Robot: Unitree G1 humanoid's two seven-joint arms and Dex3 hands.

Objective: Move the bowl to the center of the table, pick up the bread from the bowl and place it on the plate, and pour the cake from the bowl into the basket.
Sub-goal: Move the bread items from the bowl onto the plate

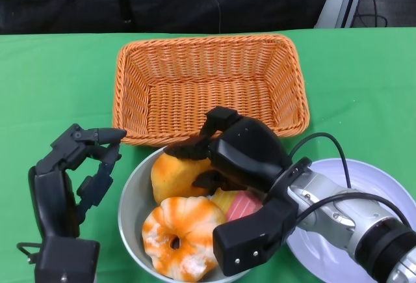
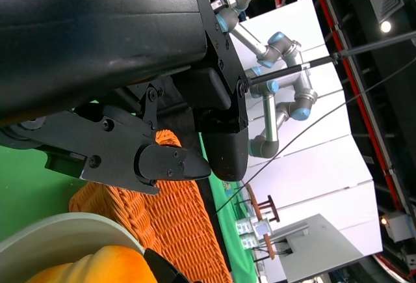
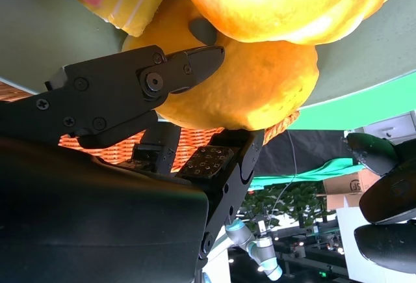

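Observation:
A grey bowl sits at the near middle of the green table. It holds a yellow-orange bread, a ring-shaped orange and white pastry and a pink and yellow cake. My right hand reaches into the bowl from the right and grips the bread, with one of its fingers on one side of it and another on the opposite side. The bread still lies in the bowl. My left hand stands just left of the bowl with its fingers nearly shut, holding nothing.
An orange wicker basket stands just behind the bowl, with nothing in it. A white plate lies at the near right, partly under my right forearm. Black cables run along that forearm. Green cloth covers the table on both sides.

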